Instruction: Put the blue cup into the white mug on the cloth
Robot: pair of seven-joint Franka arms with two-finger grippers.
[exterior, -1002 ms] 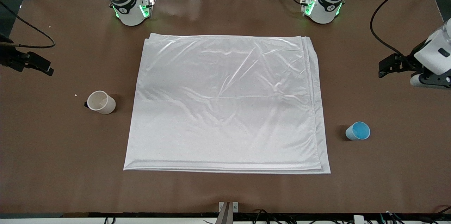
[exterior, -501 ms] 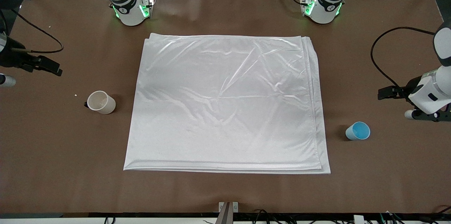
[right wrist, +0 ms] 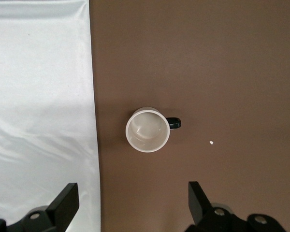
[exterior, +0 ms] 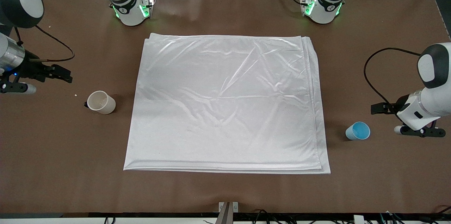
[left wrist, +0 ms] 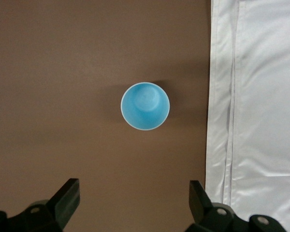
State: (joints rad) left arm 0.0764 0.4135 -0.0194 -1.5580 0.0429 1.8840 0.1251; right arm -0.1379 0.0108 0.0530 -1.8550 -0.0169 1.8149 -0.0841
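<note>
1. Blue cup (exterior: pixel 358 131) found upright on the bare desk (exterior: pixel 225 188), off the cloth (exterior: pixel 225 104), just beside the cloth's edge at the left arm's end of the desk. Nearer to the front camera than the white mug (exterior: pixel 101 102).
2. Judged light, rigid and smooth-walled. Tapered and handleless, so liable to slip upward out of a loose grip or tip if nudged. Best taken across the outer wall below the rim, pincer straddling the body, squeezed gently.
3. Cup interior, seen from the left wrist view, bright blue and empty (left wrist: pixel 145 106).
4. White mug upright on the bare desk at the right arm's end, close to the cloth's edge, not on it. Small black handle (right wrist: pixel 173 123) turned away from the cloth. Judged heavier and stiffer than the cup, probably ceramic and breakable. Grip across the body advised over the small handle.
5. Mug interior beige and empty (right wrist: pixel 147 130). Mouth looks slightly wider than the cup, so nesting judged feasible with little clearance.
6. Cloth lying flat mid-desk, folded in layers, shiny and lightly wrinkled, nothing on it. Likely slick and soft underfoot for a mug set down.
7. Left pincer (exterior: pixel 382 108) released, jaws wide, empty, over bare desk near the blue cup.
8. Right pincer (exterior: pixel 60 75) released, jaws wide, empty, over bare desk near the white mug.
9. Small pale speck (right wrist: pixel 211 142) noted on the desk near the mug.
</note>
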